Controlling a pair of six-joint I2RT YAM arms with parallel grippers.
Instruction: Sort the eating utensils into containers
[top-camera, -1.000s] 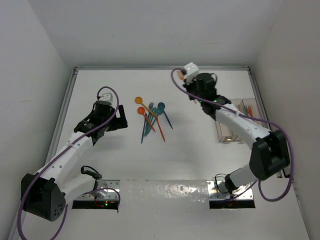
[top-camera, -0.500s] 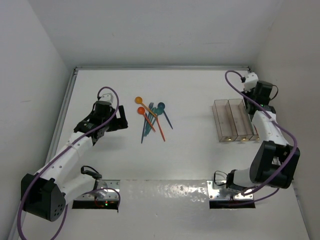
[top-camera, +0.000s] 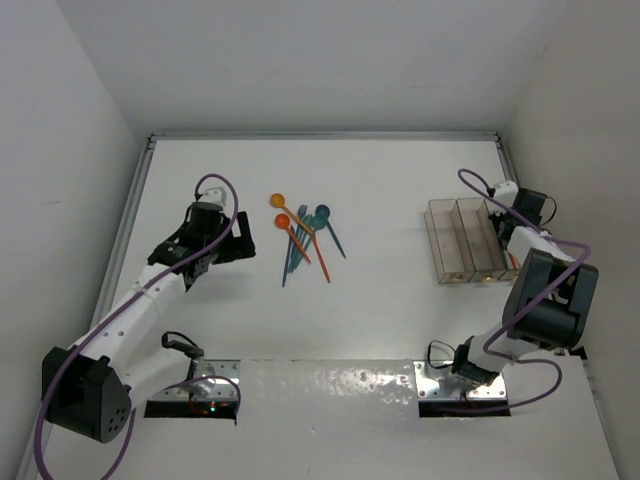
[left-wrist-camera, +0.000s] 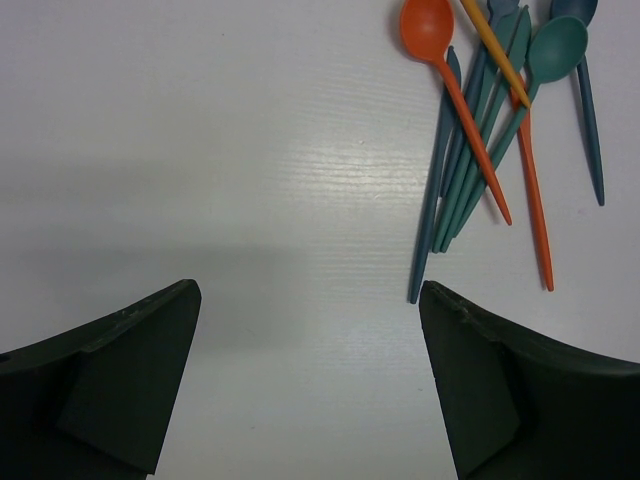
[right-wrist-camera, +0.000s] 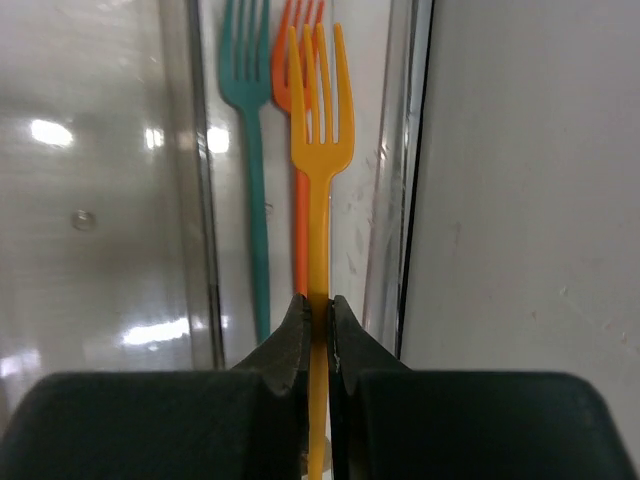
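Pinching yellow fork (right-wrist-camera: 320, 150) over rightmost bin (right-wrist-camera: 398, 200), right jaws clamped — left jaws wide

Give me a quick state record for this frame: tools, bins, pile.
left tool: open, empty, just short of the pile
right tool: shut on yellow fork, held over the end bin
end bin contents: teal fork and orange fork, lying lengthwise
yellow fork contact with bin: cannot tell
unsorted pile: orange, yellow-orange and teal utensils, overlapping, mid-table
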